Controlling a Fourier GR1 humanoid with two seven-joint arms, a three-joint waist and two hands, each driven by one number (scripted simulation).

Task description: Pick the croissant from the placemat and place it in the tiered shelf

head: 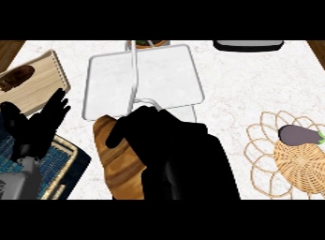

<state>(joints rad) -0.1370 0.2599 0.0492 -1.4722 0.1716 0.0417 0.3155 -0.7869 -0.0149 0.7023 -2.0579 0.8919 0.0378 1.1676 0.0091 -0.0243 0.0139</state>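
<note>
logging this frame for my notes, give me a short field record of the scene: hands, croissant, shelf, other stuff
right hand: low centre, fingers curled round the croissant
croissant: brown, held just below the shelf
tiered shelf: white wire frame, upper centre, tray bare
left hand: open, fingers up, at the left over the placemat
placemat: dark blue, lower left
wooden board: upper left, a dark item on it
wicker trivet: at the right, bearing an eggplant

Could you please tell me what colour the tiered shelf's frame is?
The tiered wire shelf's frame is white, seen best in the head view.
</note>
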